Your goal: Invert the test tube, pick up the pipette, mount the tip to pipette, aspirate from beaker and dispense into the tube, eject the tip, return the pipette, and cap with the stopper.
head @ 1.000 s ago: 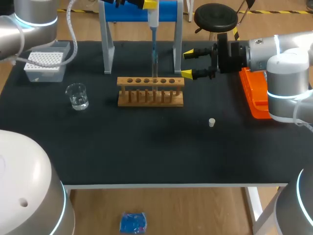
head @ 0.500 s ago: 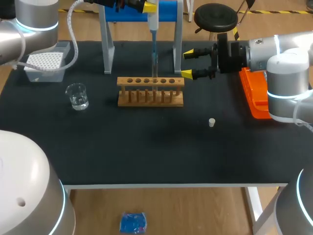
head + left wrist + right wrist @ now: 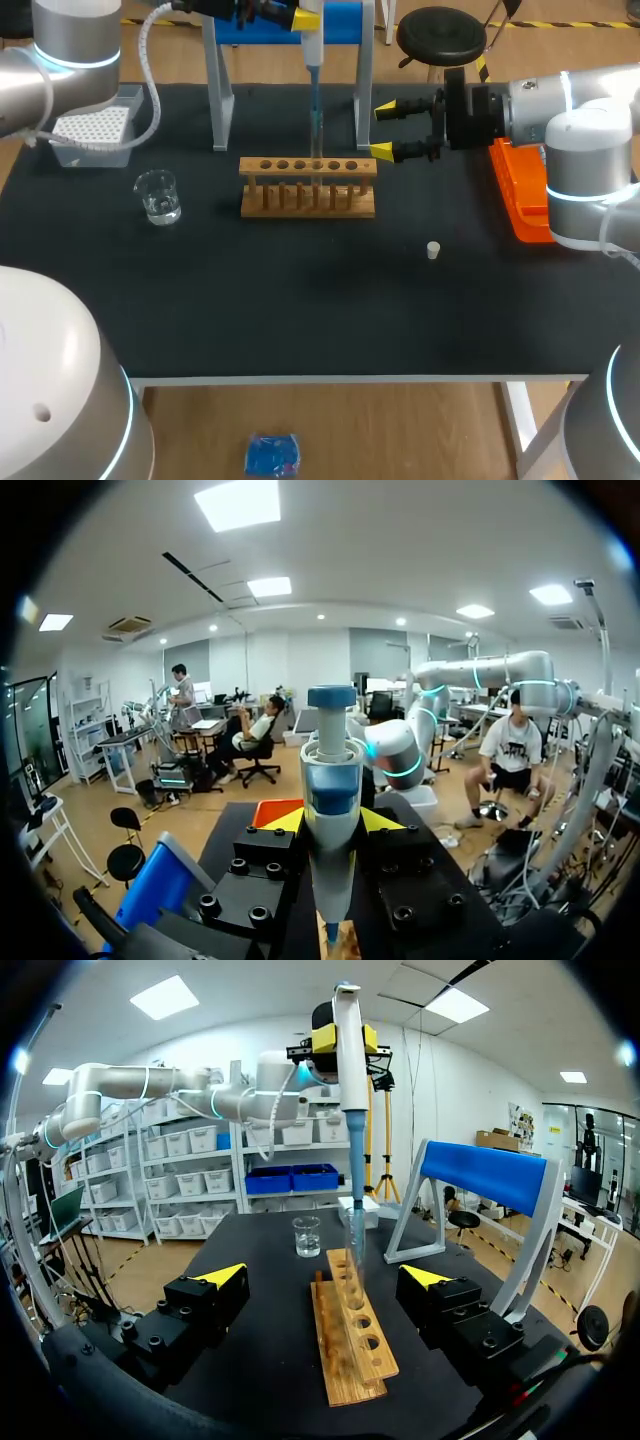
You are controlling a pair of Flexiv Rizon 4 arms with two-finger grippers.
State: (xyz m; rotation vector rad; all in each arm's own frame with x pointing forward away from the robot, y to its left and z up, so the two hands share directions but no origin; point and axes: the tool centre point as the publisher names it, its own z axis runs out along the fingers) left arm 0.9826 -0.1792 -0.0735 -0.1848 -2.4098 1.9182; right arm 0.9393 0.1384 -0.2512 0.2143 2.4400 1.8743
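Overhead, left gripper (image 3: 305, 12) clamping pipette (image 3: 313, 50), tip (image 3: 352, 1185) at test tube (image 3: 353, 1250)

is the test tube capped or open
Open: the stopper lies alone on the table, away from the rack, while the pipette tip points down at the upright test tube.

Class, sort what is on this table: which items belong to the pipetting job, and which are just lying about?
For the job: pipette, test tube, wooden rack, beaker, tip box, stopper, blue stand.
Lying about: orange tray, with no clear part in it.
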